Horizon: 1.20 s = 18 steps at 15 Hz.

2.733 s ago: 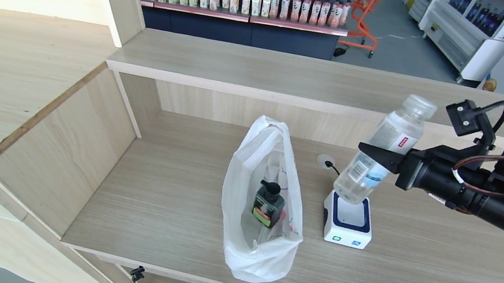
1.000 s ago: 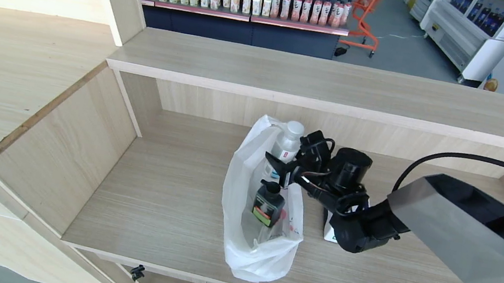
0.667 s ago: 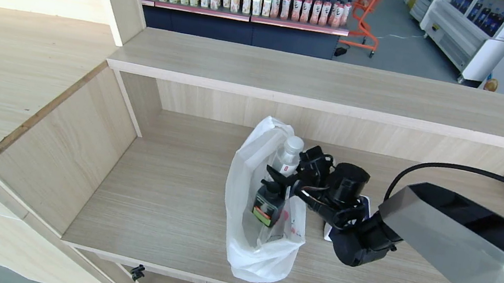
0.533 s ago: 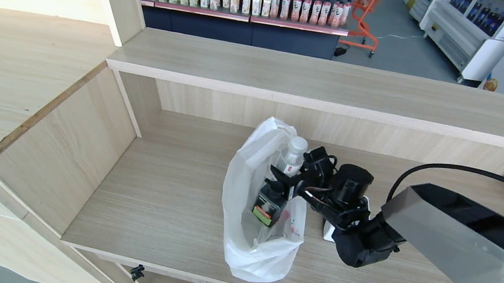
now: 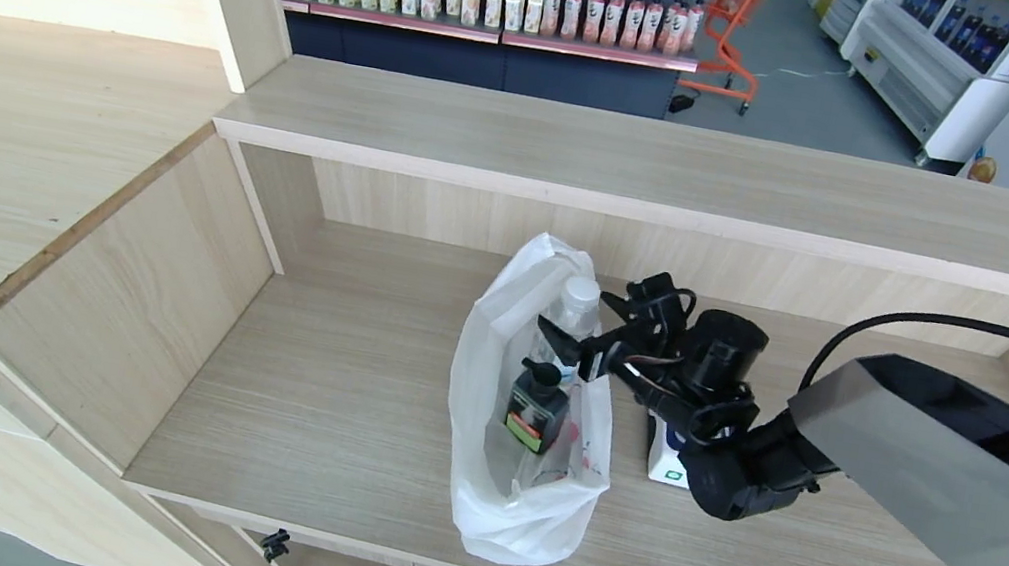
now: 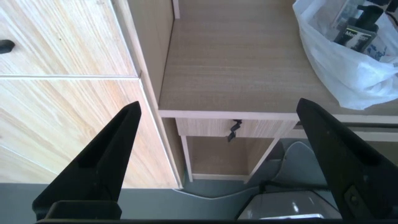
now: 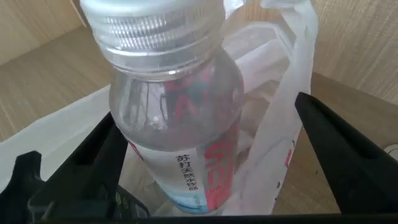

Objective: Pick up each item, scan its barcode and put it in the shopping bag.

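**Head and wrist views, checkout counter.** The water bottle (image 7: 180,124) stands upright inside the white shopping bag (image 5: 486,402), with its ribbed clear cap rising above the bag's mouth. Its label is white and carries red lettering and a line of small dark characters. The print is partly turned away and is not transcribed here.

Beside the water bottle in the bag, nearer the robot, is a dark pump bottle (image 5: 535,415). Its label shows a green band and a red band, and its text is too small to read. The bag's wall bears faint red print.

The right gripper (image 7: 207,112) is at the bag's mouth with its fingers (image 7: 348,162) spread wide on either side of the water bottle. A clear gap shows between one finger and the bottle, so the bottle is released rather than clamped.

The left gripper (image 6: 217,102) is held above counter height, out past the near edge. Its fingers are spread wide with nothing between them.

Just beside the bag, partly hidden by the right arm, is a white scanner (image 5: 665,458). Small green and blue marks show on its front face.

Across the aisle, a shelf (image 5: 483,35) holds a row of drink bottles.
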Motion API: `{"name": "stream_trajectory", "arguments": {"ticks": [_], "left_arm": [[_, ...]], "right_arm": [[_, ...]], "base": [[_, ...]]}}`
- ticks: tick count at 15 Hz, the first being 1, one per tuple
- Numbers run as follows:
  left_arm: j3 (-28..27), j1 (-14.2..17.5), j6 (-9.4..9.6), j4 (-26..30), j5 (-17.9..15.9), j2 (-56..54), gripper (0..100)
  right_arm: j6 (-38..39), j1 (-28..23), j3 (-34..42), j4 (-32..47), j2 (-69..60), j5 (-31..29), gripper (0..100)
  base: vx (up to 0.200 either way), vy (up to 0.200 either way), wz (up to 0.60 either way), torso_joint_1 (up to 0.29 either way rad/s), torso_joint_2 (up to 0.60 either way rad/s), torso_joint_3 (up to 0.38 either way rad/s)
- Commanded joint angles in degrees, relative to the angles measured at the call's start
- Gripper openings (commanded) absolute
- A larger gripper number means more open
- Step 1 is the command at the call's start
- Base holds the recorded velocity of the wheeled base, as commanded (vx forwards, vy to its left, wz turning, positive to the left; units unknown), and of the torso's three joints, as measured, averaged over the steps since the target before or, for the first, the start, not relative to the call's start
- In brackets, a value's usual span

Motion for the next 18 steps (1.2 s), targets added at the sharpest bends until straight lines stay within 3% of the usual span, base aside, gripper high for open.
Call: {"name": "stream_trajectory", "arguments": {"ticks": [1,4,6,8,10,12,13,17,18], "left_arm": [[0.0,0.0,-0.01,0.0,0.0,0.0,100],[0.0,0.0,-0.01,0.0,-0.1,0.0,100],[0.0,0.0,-0.01,0.0,0.0,0.0,100],[0.0,0.0,-0.01,0.0,0.0,0.0,100],[0.0,0.0,-0.01,0.0,-0.1,0.0,100],[0.0,0.0,-0.01,0.0,0.0,0.0,100],[0.0,0.0,-0.01,0.0,0.0,0.0,100],[0.0,0.0,-0.01,0.0,0.0,0.0,100],[0.0,0.0,-0.01,0.0,0.0,0.0,100]], "right_arm": [[6.6,-0.1,4.2,2.2,-11.0,0.3,100],[10.9,-2.9,17.3,10.8,-27.9,0.6,100],[11.1,-7.6,29.2,23.9,-45.8,5.1,100],[11.4,-10.3,36.6,27.7,-55.9,5.2,100],[10.2,-17.3,52.5,29.8,-71.0,4.3,100],[8.1,-20.0,63.4,34.2,-83.0,1.0,100],[8.0,-20.5,70.4,42.3,-96.7,-3.8,100],[3.5,-21.0,71.5,68.2,-127.5,-6.7,100],[3.9,-24.1,71.5,72.1,-134.5,-6.3,100]], "base": [[0.000,0.000,0.00,0.000,0.00,0.000],[0.000,0.000,0.00,0.000,0.00,0.000],[0.000,0.000,0.00,0.000,0.00,0.000],[0.000,0.000,0.00,0.000,0.00,0.000],[0.000,0.000,0.00,0.000,0.00,0.000],[0.000,0.000,0.00,0.000,0.00,0.000],[0.000,0.000,0.00,0.000,0.00,0.000],[0.000,0.000,0.00,0.000,0.00,0.000],[0.000,0.000,0.00,0.000,0.00,0.000]]}}
